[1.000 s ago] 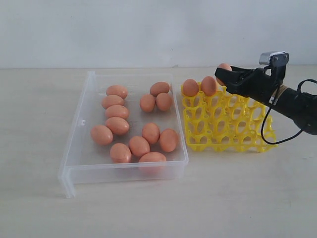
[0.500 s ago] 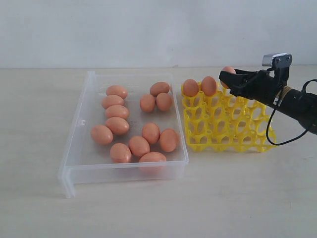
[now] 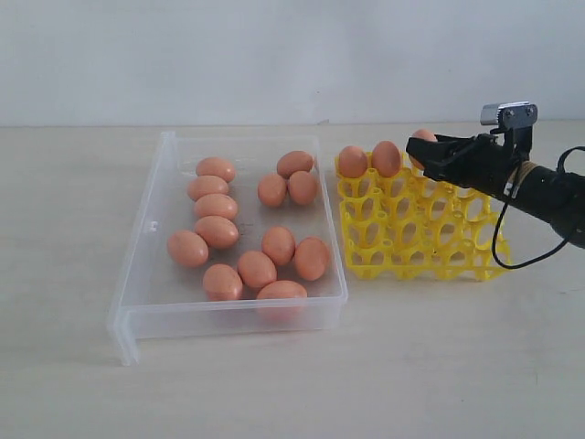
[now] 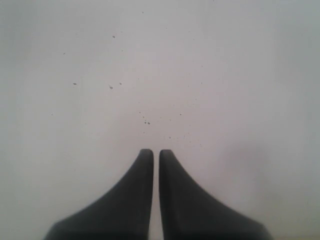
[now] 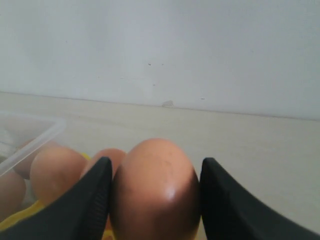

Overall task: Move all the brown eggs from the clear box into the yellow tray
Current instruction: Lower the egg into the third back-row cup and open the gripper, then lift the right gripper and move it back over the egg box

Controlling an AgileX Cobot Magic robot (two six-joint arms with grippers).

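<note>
Several brown eggs [image 3: 257, 269] lie in the clear box [image 3: 139, 240] on the left. To its right stands the yellow tray [image 3: 457, 261], with two eggs [image 3: 353, 161] [image 3: 386, 158] in its back row. My right gripper [image 3: 420, 148] hangs over the tray's back row, shut on a third brown egg [image 5: 156, 190], which shows upright between both fingers [image 5: 87, 200] in the right wrist view. My left gripper [image 4: 151, 151] is shut with nothing in it, over bare pale surface, and does not appear in the exterior view.
A pale table [image 3: 302, 384] carries the box and the tray, and a white wall [image 3: 274, 55] rises behind it. A black cable [image 3: 501, 240] loops down from the right arm beside the tray's right edge.
The right gripper has drifted a little to the right and slightly down with its egg, over the tray's back row. The eggs in the box and the tray have not moved.
</note>
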